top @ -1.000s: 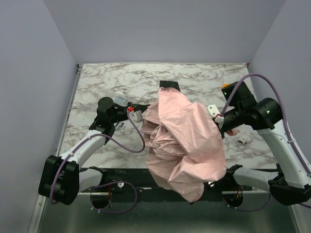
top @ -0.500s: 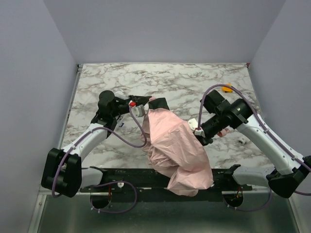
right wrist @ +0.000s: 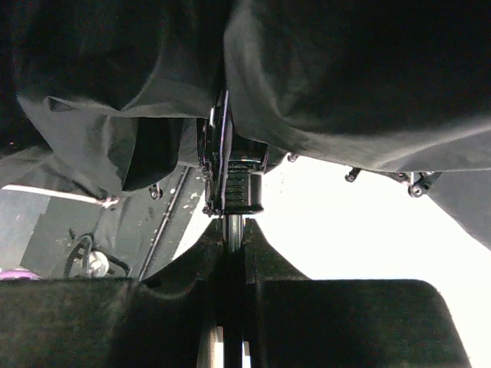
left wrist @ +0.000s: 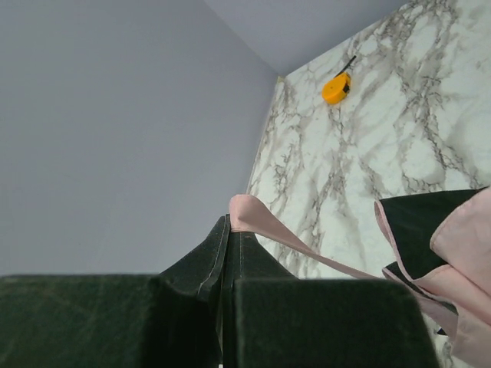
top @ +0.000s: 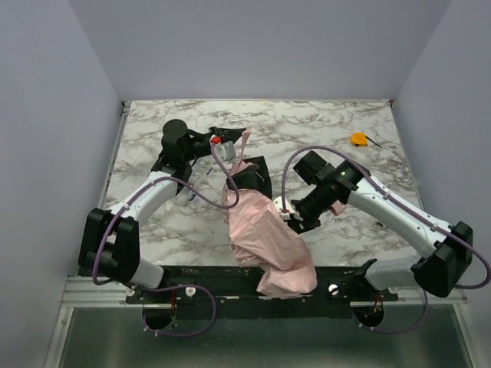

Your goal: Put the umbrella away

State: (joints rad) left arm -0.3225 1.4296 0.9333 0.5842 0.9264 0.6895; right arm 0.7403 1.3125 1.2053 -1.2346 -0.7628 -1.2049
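Observation:
The pale pink umbrella (top: 265, 234) lies folded in a narrow bundle from mid-table to over the near edge, its dark lining (top: 252, 178) showing at the top. My left gripper (top: 232, 147) is shut on the pink strap (top: 244, 142) just behind the bundle. In the left wrist view the strap (left wrist: 265, 222) loops out from between the closed fingertips (left wrist: 230, 241) and runs right to the canopy (left wrist: 460, 245). My right gripper (top: 294, 222) is at the bundle's right side. In the right wrist view it (right wrist: 234, 234) is shut on the slim metal shaft (right wrist: 234, 225) below the black runner (right wrist: 234, 188).
A small orange object (top: 358, 139) lies at the far right of the marble table (top: 153, 123), also seen in the left wrist view (left wrist: 336, 88). Grey walls close in the left, back and right sides. The black rail (top: 192, 277) runs along the near edge.
The spread canopy has collapsed into a narrow bundle. My right gripper has swung left and nearer with the shaft. My left gripper has moved back, drawing the strap away from the canopy.

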